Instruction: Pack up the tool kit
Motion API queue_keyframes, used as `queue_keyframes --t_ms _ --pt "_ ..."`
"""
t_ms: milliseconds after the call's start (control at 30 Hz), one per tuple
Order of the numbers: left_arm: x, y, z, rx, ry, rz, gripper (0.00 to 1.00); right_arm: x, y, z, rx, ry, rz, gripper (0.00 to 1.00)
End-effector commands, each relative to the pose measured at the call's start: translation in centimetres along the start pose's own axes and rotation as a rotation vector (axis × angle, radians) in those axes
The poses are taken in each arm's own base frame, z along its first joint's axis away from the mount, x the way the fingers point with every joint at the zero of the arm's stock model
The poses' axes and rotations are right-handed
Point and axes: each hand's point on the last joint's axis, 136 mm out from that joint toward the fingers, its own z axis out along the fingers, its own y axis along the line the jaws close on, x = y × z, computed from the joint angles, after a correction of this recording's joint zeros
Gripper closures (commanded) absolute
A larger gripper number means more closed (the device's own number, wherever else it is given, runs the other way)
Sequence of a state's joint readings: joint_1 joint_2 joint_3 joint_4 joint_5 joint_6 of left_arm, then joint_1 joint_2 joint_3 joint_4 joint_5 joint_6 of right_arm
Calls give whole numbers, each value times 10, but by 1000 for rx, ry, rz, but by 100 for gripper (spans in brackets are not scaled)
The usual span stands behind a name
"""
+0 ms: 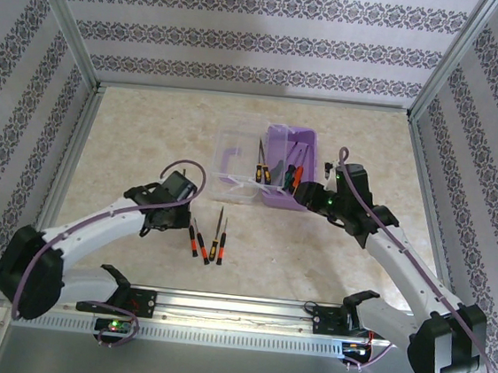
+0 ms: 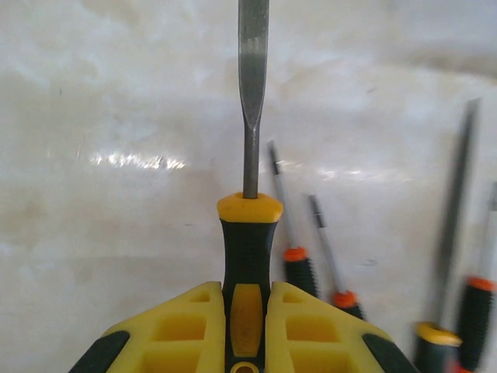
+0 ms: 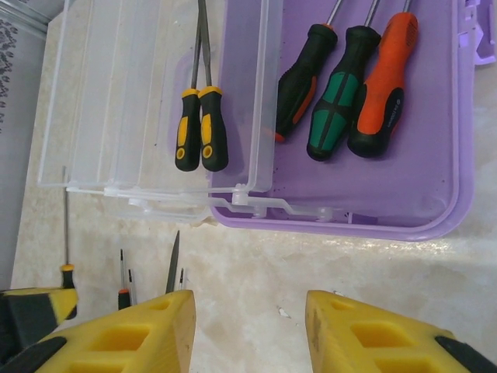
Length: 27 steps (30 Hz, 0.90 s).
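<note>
While the purple box [image 1: 314,144], at 1 o'clock on the table [image 1: 148,131], is lying open, clear lid [image 1: 231,145] swung to 9 o'clock, a snag on that lid is being risked. The right gripper [image 3: 248,311] is being opened, empty. The left gripper [image 2: 248,303] is being clamped on a yellow-black screwdriver [image 2: 248,233], long axis 6-to-12 in its wrist view, tip at 12; held rearward, it may swivel.

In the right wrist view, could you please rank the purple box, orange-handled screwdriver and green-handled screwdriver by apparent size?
1. purple box
2. orange-handled screwdriver and green-handled screwdriver, too alike to separate; both shafts are cut off by the frame.
</note>
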State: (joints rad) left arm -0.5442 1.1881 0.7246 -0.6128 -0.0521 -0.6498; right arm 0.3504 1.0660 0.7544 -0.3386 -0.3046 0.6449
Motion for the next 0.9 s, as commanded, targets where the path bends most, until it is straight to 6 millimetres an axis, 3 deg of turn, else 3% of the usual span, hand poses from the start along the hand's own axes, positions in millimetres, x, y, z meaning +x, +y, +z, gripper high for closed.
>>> queue_keyframes --t_ms 0,200,433,667,867 --pt "-18 -16 -32 112 -78 12 91 -8 23 -1 -62 -28 -6 56" --pt "-33 -55 -72 294 -161 38 94 1 55 7 -106 -8 -52 57" --pt "-29 -117 -102 483 -239 183 94 10 99 16 -185 10 -85 59" --pt "-19 -153 -100 556 -232 235 94 17 124 29 -257 22 -54 62" --pt "-12 -166 -96 555 -215 274 94 18 131 38 -298 32 -9 65"
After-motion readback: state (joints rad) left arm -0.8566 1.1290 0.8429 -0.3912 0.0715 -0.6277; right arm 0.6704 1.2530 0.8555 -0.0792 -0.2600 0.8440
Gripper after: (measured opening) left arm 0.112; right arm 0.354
